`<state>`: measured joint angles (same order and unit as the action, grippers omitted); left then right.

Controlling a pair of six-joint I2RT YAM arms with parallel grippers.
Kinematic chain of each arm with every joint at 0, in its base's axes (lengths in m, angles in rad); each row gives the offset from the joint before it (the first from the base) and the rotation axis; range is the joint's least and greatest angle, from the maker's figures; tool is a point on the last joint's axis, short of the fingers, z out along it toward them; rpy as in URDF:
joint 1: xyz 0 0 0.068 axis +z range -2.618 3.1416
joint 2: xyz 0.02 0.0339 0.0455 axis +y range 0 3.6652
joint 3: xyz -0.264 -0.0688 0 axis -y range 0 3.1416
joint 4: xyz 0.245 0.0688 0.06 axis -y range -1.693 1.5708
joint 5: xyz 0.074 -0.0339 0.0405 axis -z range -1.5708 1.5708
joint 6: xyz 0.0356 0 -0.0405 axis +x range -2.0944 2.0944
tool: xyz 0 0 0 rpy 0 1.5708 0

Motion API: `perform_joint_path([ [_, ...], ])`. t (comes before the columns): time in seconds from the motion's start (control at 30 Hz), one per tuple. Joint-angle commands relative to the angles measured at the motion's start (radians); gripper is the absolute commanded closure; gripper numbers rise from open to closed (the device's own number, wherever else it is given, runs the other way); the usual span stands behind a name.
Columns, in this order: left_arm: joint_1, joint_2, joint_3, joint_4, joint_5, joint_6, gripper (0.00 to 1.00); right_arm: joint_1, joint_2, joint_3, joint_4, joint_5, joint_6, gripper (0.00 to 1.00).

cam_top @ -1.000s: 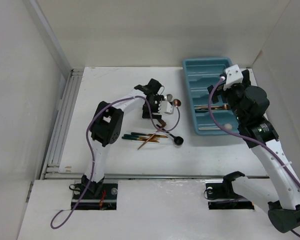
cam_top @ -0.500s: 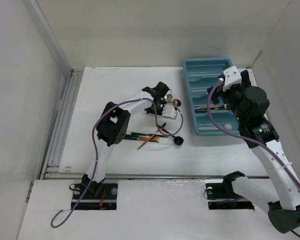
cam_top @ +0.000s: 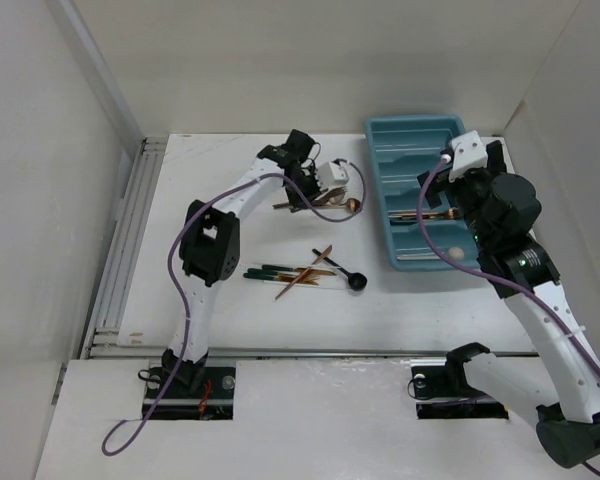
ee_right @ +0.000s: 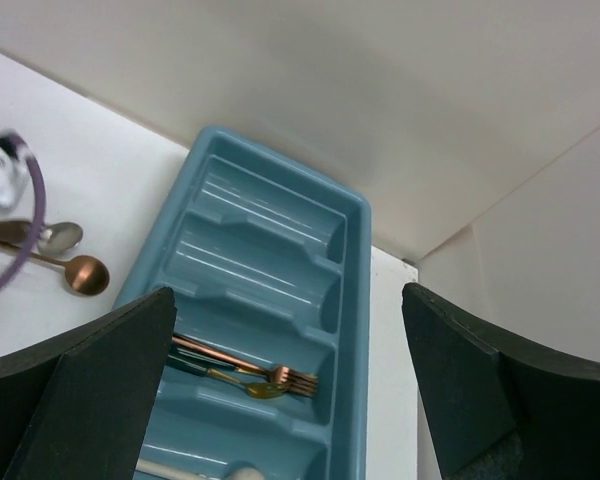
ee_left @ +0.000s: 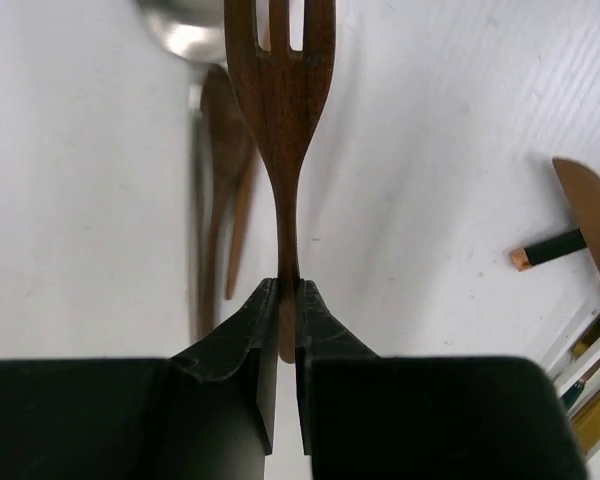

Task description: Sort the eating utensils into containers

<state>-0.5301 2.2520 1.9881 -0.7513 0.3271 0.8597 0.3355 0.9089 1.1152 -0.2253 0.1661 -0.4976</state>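
Note:
My left gripper (ee_left: 288,285) is shut on the handle end of a brown fork (ee_left: 280,100), held off the white table behind the loose pile, left of the tray. A silver spoon (ee_right: 60,237) and a copper spoon (ee_right: 85,275) lie on the table under the fork. More eating utensils (cam_top: 298,272), green-handled and copper, lie mid-table with a black round-headed spoon (cam_top: 355,282). My right gripper (ee_right: 285,292) hangs open over the teal tray (cam_top: 380,160). One of its containers holds a copper fork (ee_right: 285,375) and a gold spoon (ee_right: 260,389).
White walls close in the table at the back and sides. A ribbed rail (cam_top: 130,240) runs along the left edge. The tray (ee_right: 355,215) sits at the back right corner, near the right wall. A cream piece (ee_right: 235,472) shows in the tray's nearest compartment.
My left gripper has closed on the brown fork and lifted it, away from the pile. The right arm has not moved.

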Motion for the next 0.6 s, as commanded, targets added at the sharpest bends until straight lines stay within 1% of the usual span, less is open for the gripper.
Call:
perform_joint_path([
  [0.0, 0.004, -0.119, 0.054, 0.03, 0.124, -0.166, 1.0, 0.01, -0.024, 0.021, 0.043, 0.091, 0.054, 0.01],
  [0.07, -0.014, -0.144, 0.043, 0.076, 0.136, -0.231, 1.0, 0.01, -0.033, 0.031, 0.052, 0.144, 0.07, 0.01],
  [0.2, -0.108, -0.143, 0.078, 0.251, 0.136, -0.372, 1.0, 0.01, -0.045, 0.031, 0.072, 0.204, 0.102, 0.01],
  [0.23, -0.152, -0.1, 0.134, 0.332, 0.127, -0.411, 1.0, 0.01, -0.056, 0.031, 0.072, 0.216, 0.102, 0.01],
  [0.27, -0.174, -0.068, 0.182, 0.36, 0.116, -0.447, 1.0, 0.01, -0.056, 0.031, 0.081, 0.216, 0.102, 0.01],
  [0.3, -0.195, -0.03, 0.237, 0.383, 0.089, -0.517, 1.0, 0.01, -0.065, 0.031, 0.081, 0.216, 0.102, 0.01],
  [0.33, -0.215, 0.036, 0.289, 0.444, 0.07, -0.562, 1.0, 0.01, -0.065, 0.031, 0.081, 0.216, 0.102, 0.01],
  [0.37, -0.246, 0.059, 0.354, 0.487, 0.055, -0.603, 1.0, 0.01, -0.079, 0.031, 0.081, 0.216, 0.093, 0.01],
  [0.43, -0.272, 0.086, 0.354, 0.578, 0.032, -0.669, 1.0, 0.01, -0.096, 0.02, 0.081, 0.216, 0.093, 0.01],
  [0.47, -0.295, 0.109, 0.354, 0.64, 0.021, -0.669, 1.0, 0.01, -0.117, 0.02, 0.081, 0.216, 0.093, 0.01],
  [0.5, -0.306, 0.122, 0.354, 0.659, -0.006, -0.669, 1.0, 0.01, -0.128, 0.02, 0.081, 0.216, 0.084, 0.01],
  [0.57, -0.318, 0.153, 0.344, 0.702, -0.007, -0.636, 1.0, 0.01, -0.146, 0.009, 0.07, 0.216, 0.071, 0.01],
])
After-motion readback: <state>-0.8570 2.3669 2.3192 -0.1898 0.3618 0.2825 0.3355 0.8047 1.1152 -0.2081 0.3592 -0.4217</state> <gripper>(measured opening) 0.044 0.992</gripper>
